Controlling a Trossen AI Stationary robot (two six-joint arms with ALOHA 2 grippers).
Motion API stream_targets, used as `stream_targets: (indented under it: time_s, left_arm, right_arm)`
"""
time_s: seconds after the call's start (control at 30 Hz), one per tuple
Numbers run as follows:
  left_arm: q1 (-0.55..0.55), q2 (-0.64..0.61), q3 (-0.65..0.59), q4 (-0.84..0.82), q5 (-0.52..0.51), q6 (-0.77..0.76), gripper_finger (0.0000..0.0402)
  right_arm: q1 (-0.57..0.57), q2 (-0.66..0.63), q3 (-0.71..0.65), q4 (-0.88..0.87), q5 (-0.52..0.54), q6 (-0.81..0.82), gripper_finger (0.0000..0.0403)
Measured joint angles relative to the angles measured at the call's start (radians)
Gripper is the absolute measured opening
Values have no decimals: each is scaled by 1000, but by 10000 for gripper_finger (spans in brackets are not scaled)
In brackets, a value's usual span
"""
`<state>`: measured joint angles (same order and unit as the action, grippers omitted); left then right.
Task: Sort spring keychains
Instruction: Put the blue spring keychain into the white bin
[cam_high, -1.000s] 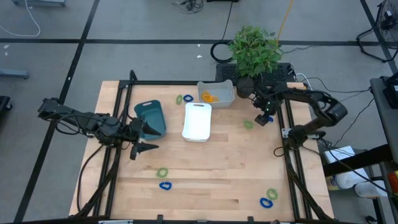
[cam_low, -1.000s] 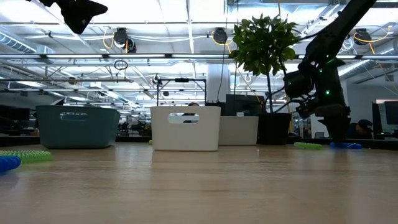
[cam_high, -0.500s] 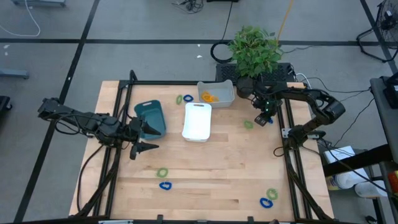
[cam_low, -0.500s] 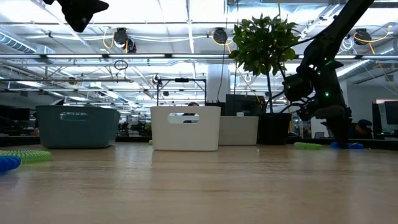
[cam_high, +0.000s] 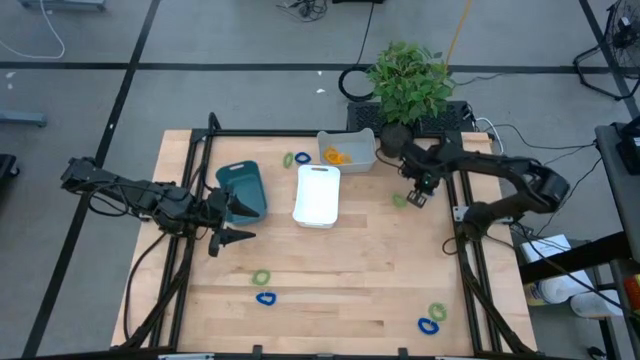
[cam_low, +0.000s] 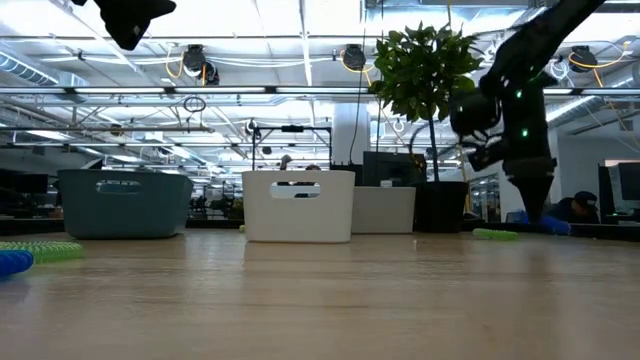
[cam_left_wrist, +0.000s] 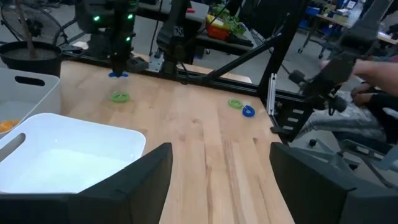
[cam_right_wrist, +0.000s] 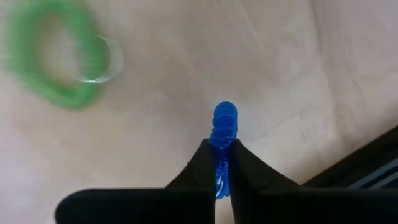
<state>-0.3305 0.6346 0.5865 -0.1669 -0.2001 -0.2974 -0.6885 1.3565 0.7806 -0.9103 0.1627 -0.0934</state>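
Sorting barely begun: orange keychain (cam_high: 335, 156) binned, right gripper (cam_right_wrist: 222, 151) pinching blue keychain (cam_right_wrist: 223, 119), left gripper (cam_high: 238, 222) spread (seven coils remain loose).

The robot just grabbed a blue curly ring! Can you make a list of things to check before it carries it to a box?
1. Right gripper shut on the blue ring: ok.
2. Ring lifted off the table: cannot tell.
3. Green ring next to it left alone: ok.
4. White box empty inside: ok.
5. Left gripper open, out of the way by the teal box: ok.
6. Which box takes blue rings: cannot tell.
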Motion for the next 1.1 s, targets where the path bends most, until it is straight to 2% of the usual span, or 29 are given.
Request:
stream_targets:
  time_s: [0.23, 0.43, 0.53, 0.7, 0.93, 1.1]
  left_arm:
    - [0, 0, 0, 0, 0, 6, 273]
    - [0, 0, 0, 1, 0, 6, 261]
    - [0, 0, 0, 9, 0, 6, 257]
    - [0, 0, 0, 16, 0, 6, 264]
    - [0, 0, 0, 16, 0, 0, 257]
    - [0, 0, 0, 16, 0, 0, 249]
  right_arm:
    - [174, -135, 33, -101, -1, 168, 1]
    - [343, -217, 40, -133, -2, 398, 0]
    - [441, -239, 40, -98, -2, 527, 0]
    - [613, -245, 40, 85, 26, 701, 0]
    - [849, -235, 40, 316, 208, 832, 0]
    - [1002, -181, 40, 493, 366, 825, 0]
